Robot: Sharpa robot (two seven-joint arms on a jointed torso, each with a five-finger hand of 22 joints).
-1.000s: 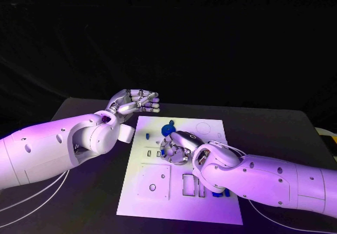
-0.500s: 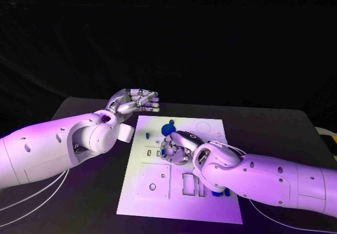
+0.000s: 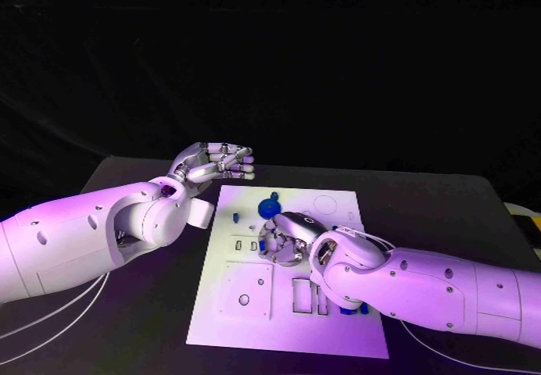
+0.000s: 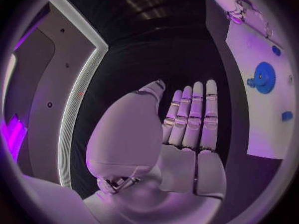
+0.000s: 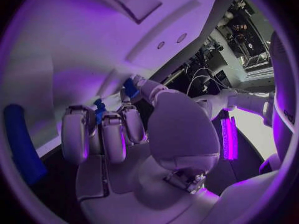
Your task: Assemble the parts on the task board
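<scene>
On the tabletop: the black tabletop [image 3: 439,203] carries the white task board [image 3: 295,316], lying flat at its middle between the two arms.
Task board: its near half has rectangular slots and round holes; a circle outline is marked near its far right corner.
Blue gear: a round toothed part [image 3: 270,207] lies on the far half of the board, just beyond the right hand; the left wrist view shows it as a blue gear [image 4: 264,77] flat on the white plate.
Other parts: a small blue piece [image 3: 237,217] sits near the board's left edge, and another blue part [image 3: 352,309] rests by the slots at the near right, partly hidden by the right forearm.
Right hand: the right hand [image 3: 283,239] hovers above the board's middle, fingers curled in toward the surface; in the right wrist view a small blue part [image 5: 130,88] is pinched between the thumb and a fingertip, and a second bit of blue [image 5: 99,110] shows behind the fingers, though I cannot tell whether it is held.
Left hand: the left hand [image 3: 214,163] hovers off the board's far left corner, holding nothing, fingers extended side by side in the left wrist view [image 4: 187,129].
</scene>
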